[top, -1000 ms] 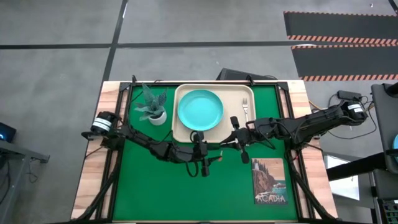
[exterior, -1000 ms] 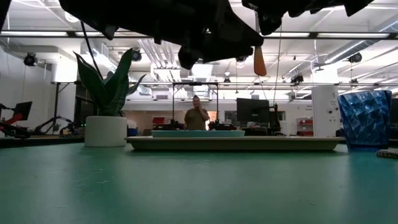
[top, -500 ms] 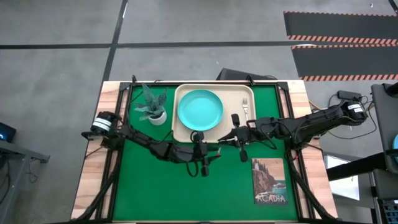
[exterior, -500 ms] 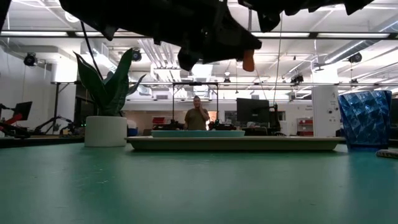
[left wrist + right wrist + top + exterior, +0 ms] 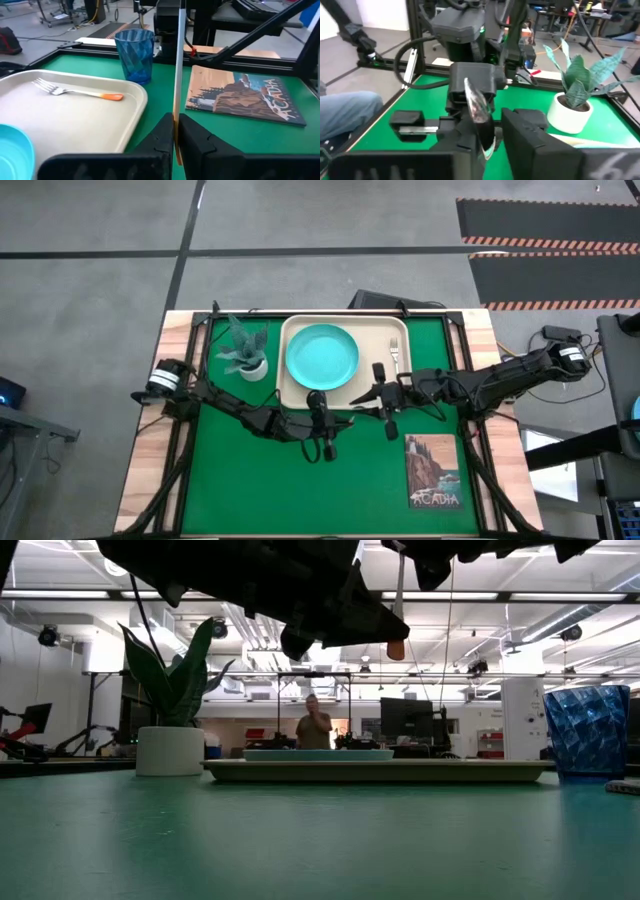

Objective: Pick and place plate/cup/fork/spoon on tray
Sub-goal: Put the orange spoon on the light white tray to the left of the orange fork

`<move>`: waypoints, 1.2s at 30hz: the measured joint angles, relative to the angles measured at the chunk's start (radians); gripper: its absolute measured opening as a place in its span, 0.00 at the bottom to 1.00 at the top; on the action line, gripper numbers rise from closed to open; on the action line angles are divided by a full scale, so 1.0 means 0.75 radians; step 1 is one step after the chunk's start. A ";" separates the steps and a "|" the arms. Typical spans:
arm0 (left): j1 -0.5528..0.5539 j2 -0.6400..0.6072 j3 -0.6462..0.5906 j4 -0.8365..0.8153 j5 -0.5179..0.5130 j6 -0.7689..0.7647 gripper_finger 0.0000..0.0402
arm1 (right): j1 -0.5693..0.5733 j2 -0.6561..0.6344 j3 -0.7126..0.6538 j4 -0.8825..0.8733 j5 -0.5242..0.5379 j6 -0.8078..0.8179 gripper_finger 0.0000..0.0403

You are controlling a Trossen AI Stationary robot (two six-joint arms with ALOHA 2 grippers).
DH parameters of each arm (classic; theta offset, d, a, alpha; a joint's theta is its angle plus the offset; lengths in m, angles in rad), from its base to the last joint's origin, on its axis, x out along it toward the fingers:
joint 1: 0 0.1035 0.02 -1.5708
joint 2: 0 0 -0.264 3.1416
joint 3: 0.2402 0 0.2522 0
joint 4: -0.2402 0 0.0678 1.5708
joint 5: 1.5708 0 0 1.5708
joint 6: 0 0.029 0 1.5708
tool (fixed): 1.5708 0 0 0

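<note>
The spoon stands upright above the green table, silver bowl up and orange-red handle end down. My left gripper is shut on its handle. My right gripper is open higher up, a finger on either side of the spoon below the bowl. The beige tray lies at the far middle. On it rest the turquoise plate and the fork. The blue cup stands on the table beside the tray. My left gripper pinches the spoon's orange-red handle between its two fingers, near the lower end. The fingers come about level from the table's left and lie across the spoon. The spoon stands upright, clear of the table. My right gripper: a gap shows between the spoon and one finger; I cannot tell whether the other finger touches it.
A potted plant stands left of the tray. A picture book lies on the table's right near part. Bare green mat lies in front of both grippers toward the near edge. A person stands in the room far beyond the table.
My left gripper has taken hold of the spoon's handle. The handle's lower end has swung a little toward my left gripper while the spoon stays upright and clear of the table.
</note>
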 joint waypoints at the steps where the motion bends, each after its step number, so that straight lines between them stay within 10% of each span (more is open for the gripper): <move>1: 0.000 0.000 0.000 0.000 -0.003 0.000 0.01 | 0.000 0.000 0.000 0.000 0.018 0.005 0.22; 13: -0.005 0.000 0.000 0.015 -0.209 -0.029 0.00 | -0.001 -0.047 0.000 0.001 0.174 0.058 0.44; 27: -0.008 0.000 -0.017 0.024 -0.315 -0.070 0.00 | -0.001 -0.132 0.000 -0.071 0.209 0.218 0.44; 36: -0.010 -0.008 -0.023 0.085 -0.442 -0.102 0.00 | 0.007 -0.157 0.000 -0.214 0.467 0.194 0.44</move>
